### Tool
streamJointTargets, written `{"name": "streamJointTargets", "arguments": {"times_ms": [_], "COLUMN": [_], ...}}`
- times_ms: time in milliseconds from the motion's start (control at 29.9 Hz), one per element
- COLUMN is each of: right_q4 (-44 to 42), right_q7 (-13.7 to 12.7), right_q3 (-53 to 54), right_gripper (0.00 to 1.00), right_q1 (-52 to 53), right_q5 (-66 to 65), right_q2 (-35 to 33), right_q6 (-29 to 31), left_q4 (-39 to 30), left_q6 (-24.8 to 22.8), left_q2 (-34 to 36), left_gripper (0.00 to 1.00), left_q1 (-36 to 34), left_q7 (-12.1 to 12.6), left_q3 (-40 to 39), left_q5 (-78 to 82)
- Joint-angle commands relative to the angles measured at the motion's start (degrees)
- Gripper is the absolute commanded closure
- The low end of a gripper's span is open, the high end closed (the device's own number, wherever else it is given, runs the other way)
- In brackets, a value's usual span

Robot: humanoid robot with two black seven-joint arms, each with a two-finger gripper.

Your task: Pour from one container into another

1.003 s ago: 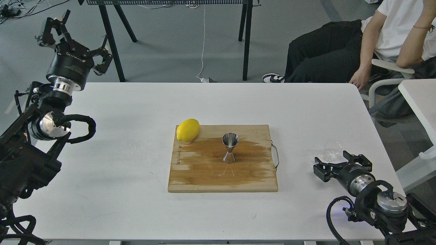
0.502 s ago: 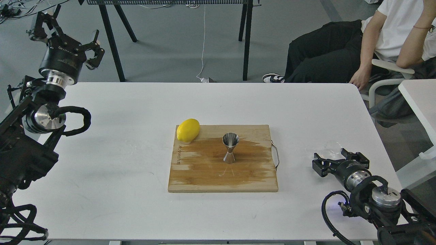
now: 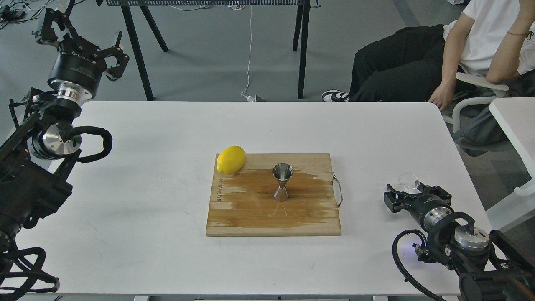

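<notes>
The clear glass cup (image 3: 408, 180) stands on the white table near its right edge. My right gripper (image 3: 414, 194) lies low right in front of it, open, one finger on each side of the cup's near part; whether they touch the glass I cannot tell. The steel hourglass jigger (image 3: 282, 182) stands upright in the middle of the wooden cutting board (image 3: 250, 217), well left of the cup. My left gripper (image 3: 81, 36) is raised beyond the table's far left corner, open and holding nothing.
A yellow lemon (image 3: 230, 159) rests on the board's far left corner. The board has a dark wet patch and a metal handle (image 3: 337, 190) on its right side. A seated person (image 3: 459, 50) and a chair are beyond the far right edge.
My right gripper has slid forward along the table up to the glass cup, its fingers now flanking it. The left arm drew back to the left, then held.
</notes>
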Motion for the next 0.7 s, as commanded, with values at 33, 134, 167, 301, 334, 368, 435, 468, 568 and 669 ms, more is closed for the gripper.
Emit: {"name": "streamJointTargets", "arguments": {"times_ms": [33, 134, 167, 301, 334, 368, 435, 468, 568, 669], "right_q4": [-0.03, -0.2, -0.21, -0.56, -0.91, -0.91, -0.91, -0.91, -0.91, -0.82], "right_q7": [0.02, 0.03, 0.03, 0.03, -0.06, -0.06, -0.15, -0.15, -0.15, -0.15], "right_q3": [0.42, 0.16, -0.1, -0.02, -0.02, -0.02, 0.07, 0.16, 0.51, 0.51], "right_gripper": [0.37, 0.39, 0.39, 0.39, 0.41, 0.44, 0.51, 0.53, 0.58, 0.62], "right_q1": [0.14, 0.23, 0.32, 0.32, 0.32, 0.32, 0.32, 0.32, 0.32, 0.32], "right_q5": [-0.06, -0.06, -0.06, -0.06, -0.06, -0.06, -0.06, -0.06, -0.06, -0.06], "right_q2": [0.02, 0.11, 0.11, 0.72, 0.81, 0.81, 0.9, 1.08, 1.51, 1.6], "right_q6": [-0.1, -0.36, -0.36, -0.27, -0.19, -0.1, -0.01, 0.25, 0.34, 0.69], "left_q4": [0.0, 0.0, 0.0, 0.0, 0.0, 0.0, 0.0, 0.0, 0.0, 0.0], "left_q6": [-0.19, -0.19, -0.19, -0.11, -0.19, -0.19, -0.11, -0.11, -0.11, -0.11], "left_q2": [0.18, 0.18, 0.27, 0.27, 0.27, 0.27, 0.36, 0.44, 0.62, 1.32], "left_gripper": [0.0, 0.0, 0.0, 0.0, 0.0, 0.0, 0.0, 0.0, 0.0, 0.0], "left_q1": [0.18, 0.18, 0.18, 0.27, 0.27, 0.45, 0.71, 0.71, 0.8, 0.8], "left_q7": [0.07, 0.07, 0.07, -0.01, -0.01, -0.01, -0.01, -0.01, -0.01, -0.01], "left_q3": [0.23, 0.23, 0.23, 0.15, 0.15, 0.23, 0.15, 0.15, 0.06, -0.03], "left_q5": [0.01, 0.01, 0.01, 0.09, 0.01, 0.09, 0.09, 0.09, 0.09, 0.09]}}
